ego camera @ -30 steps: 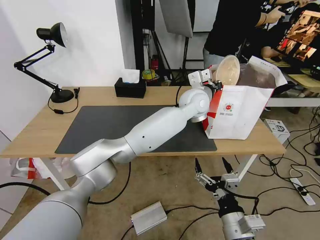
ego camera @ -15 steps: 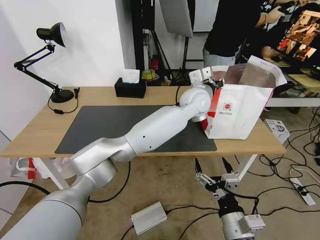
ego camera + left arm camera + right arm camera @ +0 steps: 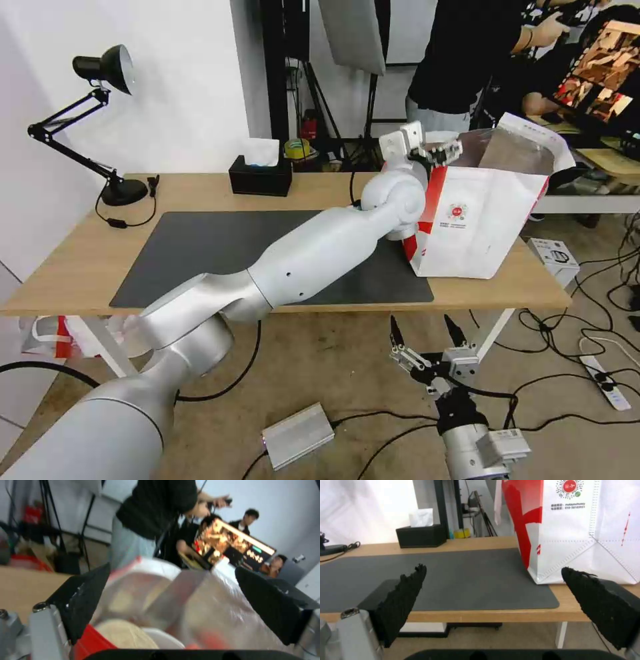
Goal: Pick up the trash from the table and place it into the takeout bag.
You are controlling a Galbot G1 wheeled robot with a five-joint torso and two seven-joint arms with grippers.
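Observation:
The white and red takeout bag (image 3: 480, 220) stands open at the right end of the light-wood table (image 3: 200, 193). My left gripper (image 3: 447, 150) hovers open just above the bag's near-left rim, holding nothing. The left wrist view looks between the open fingers (image 3: 83, 600) into the bag's silvery lining (image 3: 213, 600). A beige bowl (image 3: 125, 635) lies inside, next to a white rounded edge (image 3: 163, 640). My right gripper (image 3: 427, 327) hangs open below the table's front edge, facing the bag (image 3: 586, 530) and the dark grey mat (image 3: 453, 580).
A black tissue box (image 3: 260, 175) sits at the back of the table and a black desk lamp (image 3: 107, 133) at its left end. Cables, a grey box (image 3: 297, 433) and a white box (image 3: 553, 257) lie on the floor. People stand behind the bag.
A second ago the left gripper held the beige bowl tilted over the bag. The bowl has dropped inside, and the gripper has opened and risen slightly. The right arm is unmoved.

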